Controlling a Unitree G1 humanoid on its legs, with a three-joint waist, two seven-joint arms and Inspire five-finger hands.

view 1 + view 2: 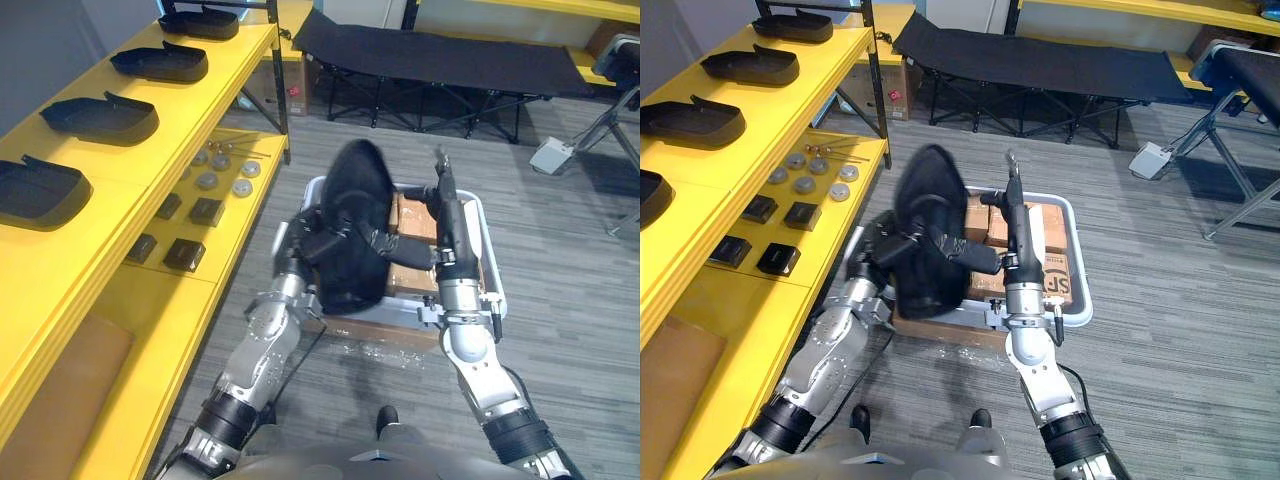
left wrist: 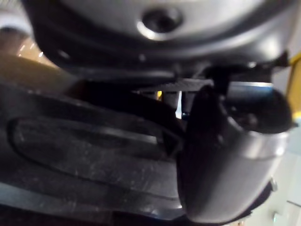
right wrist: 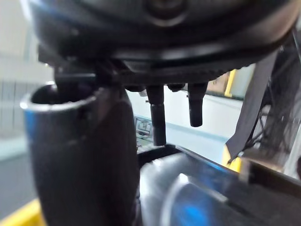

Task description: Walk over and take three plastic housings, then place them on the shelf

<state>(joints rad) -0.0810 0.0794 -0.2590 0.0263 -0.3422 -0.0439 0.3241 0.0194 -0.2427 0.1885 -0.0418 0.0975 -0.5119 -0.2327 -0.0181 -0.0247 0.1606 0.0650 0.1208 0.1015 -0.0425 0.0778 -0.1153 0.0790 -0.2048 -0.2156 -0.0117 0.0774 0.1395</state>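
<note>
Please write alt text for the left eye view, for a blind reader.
The robot's left hand grips a black housing upright over a cart of boxes, with the right hand open beside it. Four more housings lie on the yellow shelf.

silver-grey left arm [image 1: 262, 335] and right arm [image 1: 468, 335] with rounded metal joints and black ribbed cuffs lower down; dark left hand [image 1: 318, 243], dark right hand [image 1: 447, 225], slim black fingers [image 1: 441, 165], glossy thumbs.
</note>
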